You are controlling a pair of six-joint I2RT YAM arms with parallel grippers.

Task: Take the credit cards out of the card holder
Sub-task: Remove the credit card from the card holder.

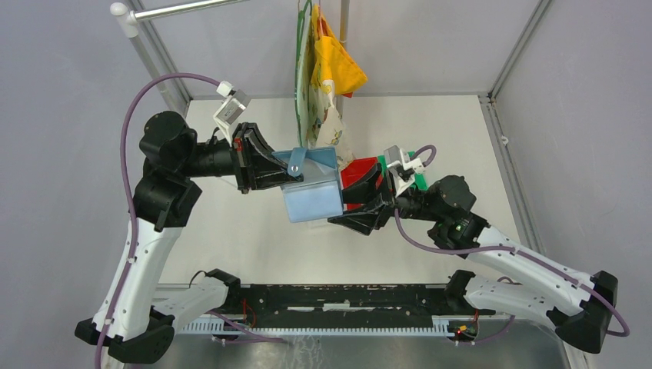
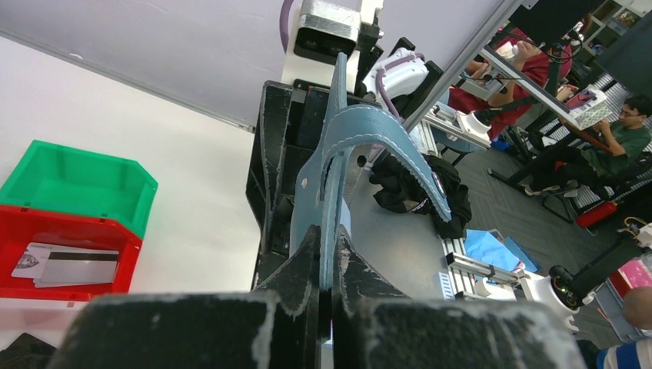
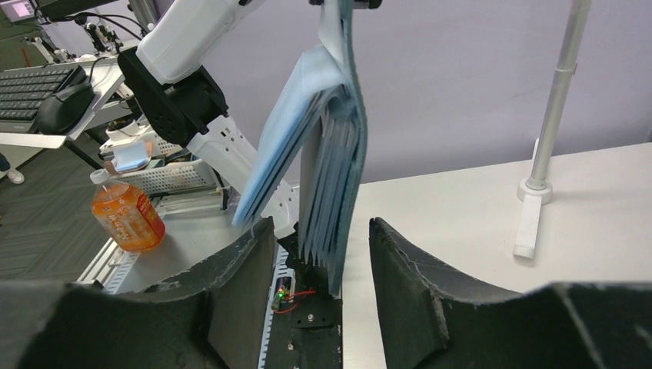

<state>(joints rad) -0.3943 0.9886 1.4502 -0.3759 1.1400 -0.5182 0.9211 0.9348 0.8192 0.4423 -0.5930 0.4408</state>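
White matte bench (image 1: 254,246), boxed in left, back & right by pale lilac-grey wall panels (image 1: 61,115), w/ silver aluminium frame posts (image 1: 513,52) at the corners. White round-capped rail (image 1: 123,11) top left. Thin white pole (image 3: 555,115) on a flat foot stands on the bench. Beyond the enclosure: dark grey floor (image 2: 507,207), open lab w/ desks, black keyboard (image 3: 34,81) on a grey desktop, seated man in green shirt (image 2: 632,132) far right. Light even, no hard shadows.

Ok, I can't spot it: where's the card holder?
The card holder is mid-air at top-view centre, clamped in the left tool, the open right tool at its right edge.
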